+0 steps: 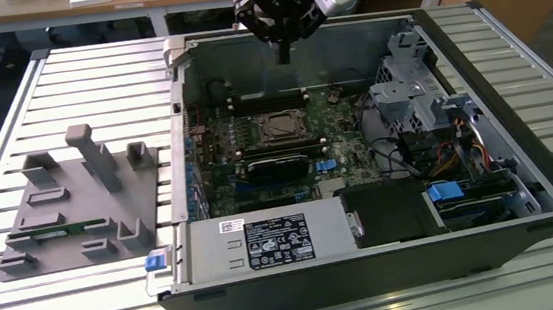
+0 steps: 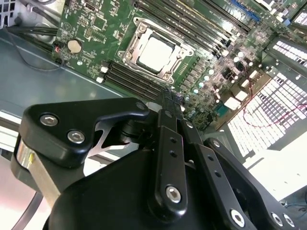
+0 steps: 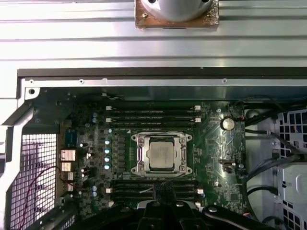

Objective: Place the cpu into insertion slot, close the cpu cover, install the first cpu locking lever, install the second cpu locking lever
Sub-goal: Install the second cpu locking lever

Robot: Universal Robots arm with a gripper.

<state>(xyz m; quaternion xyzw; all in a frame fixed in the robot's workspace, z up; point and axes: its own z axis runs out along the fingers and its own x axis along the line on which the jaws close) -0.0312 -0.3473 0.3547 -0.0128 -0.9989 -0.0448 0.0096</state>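
Gripper (image 1: 284, 55), fingers pressed together and empty, hangs above the motherboard. The cpu (image 3: 160, 155) lies flat, face up, in the slot (image 3: 139, 160), cover (image 3: 161, 137) closed around it.

Nothing legible anywhere. Black label (image 1: 276, 241) on the grey power supply box (image 1: 265, 245) at the computer case's (image 1: 372, 276) near edge: rows of print and small marks, too small to read. Smaller white sticker (image 1: 231, 225) at that box's upper corner, likewise unreadable. Faint markings on the motherboard (image 3: 158, 153), undecipherable.
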